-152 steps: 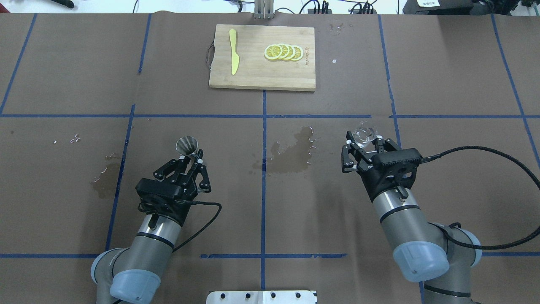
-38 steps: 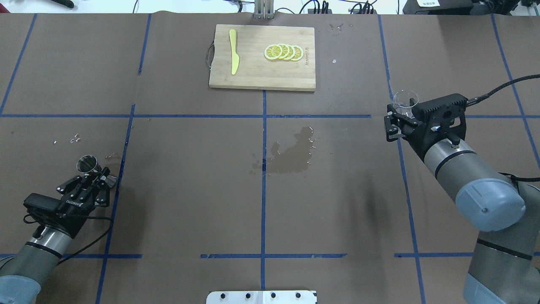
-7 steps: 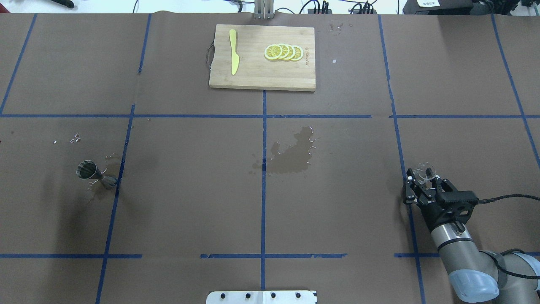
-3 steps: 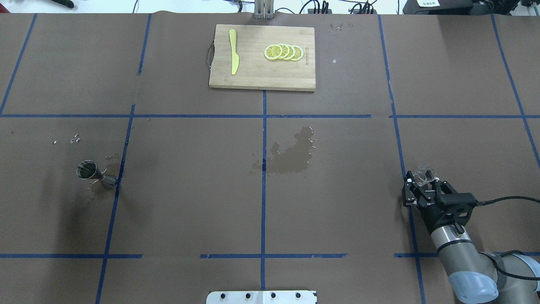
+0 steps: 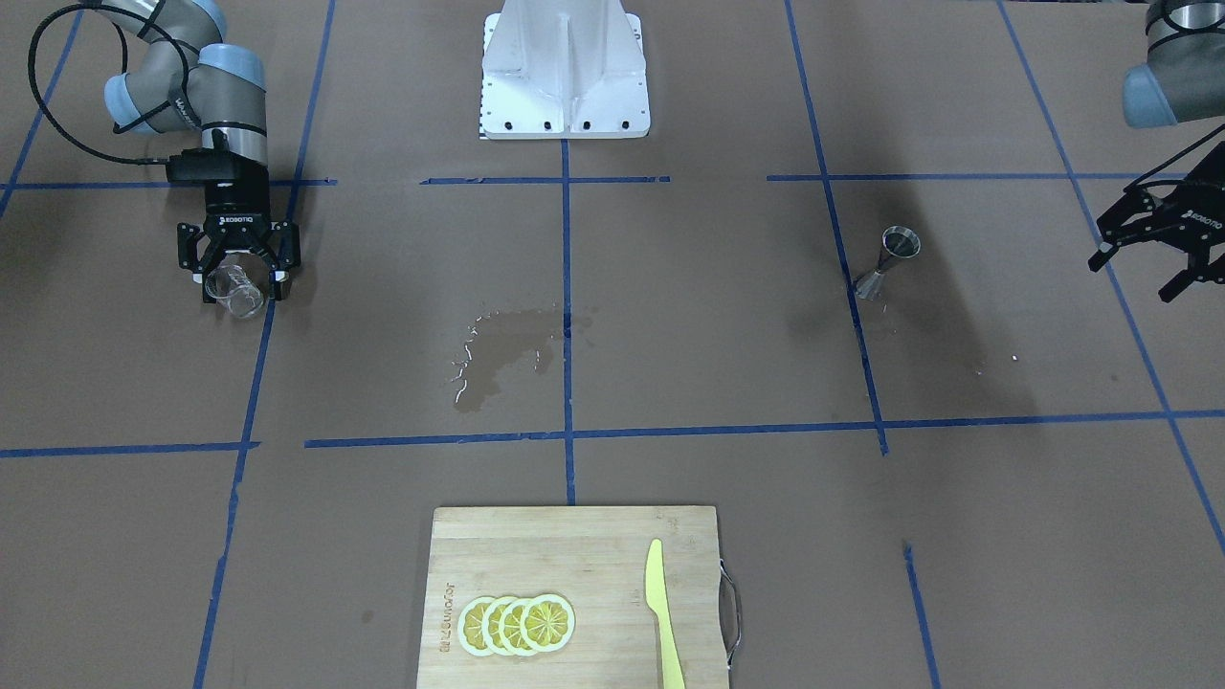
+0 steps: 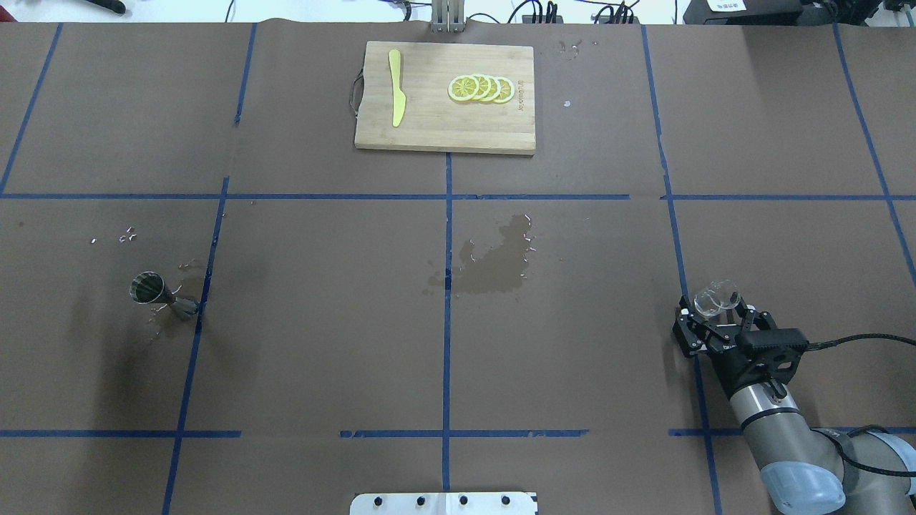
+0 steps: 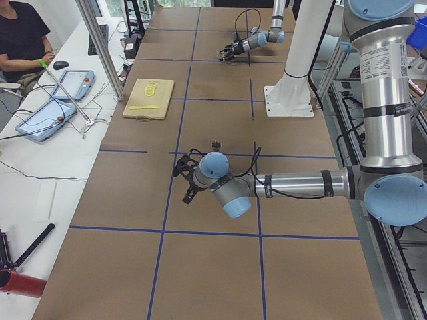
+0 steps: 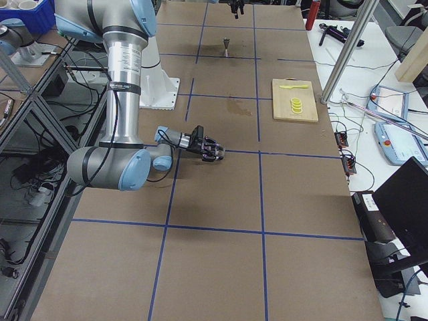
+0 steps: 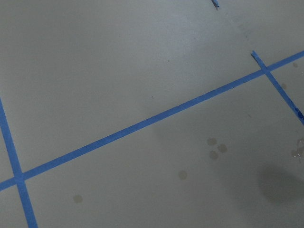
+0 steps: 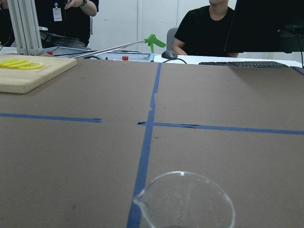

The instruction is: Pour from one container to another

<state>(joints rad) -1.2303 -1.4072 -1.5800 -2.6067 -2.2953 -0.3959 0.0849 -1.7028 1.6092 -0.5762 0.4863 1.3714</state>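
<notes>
The clear glass cup [image 6: 715, 295] stands upright on the brown table at the near right, on a blue tape line. My right gripper [image 6: 715, 307] is open, its fingers spread on either side of the cup [image 5: 234, 289]. The right wrist view shows only the cup's rim [image 10: 185, 199] at its bottom edge. Far off at the near left, the grey metal jigger [image 6: 154, 293] stands alone and upright [image 5: 890, 258]. My left gripper [image 5: 1131, 279] hangs open and empty beyond the jigger, at the table's left end, out of the overhead view.
A wooden cutting board [image 6: 429, 132] with lemon slices [image 6: 481, 88] and a yellow knife [image 6: 396, 86] lies at the far middle. A wet patch [image 6: 494, 265] darkens the table's centre, and small drops lie around the jigger. Operators sit beyond the far edge.
The right gripper's fingers have spread apart and let go of the glass cup, which now rests on the table. The jigger has been set down further left.
</notes>
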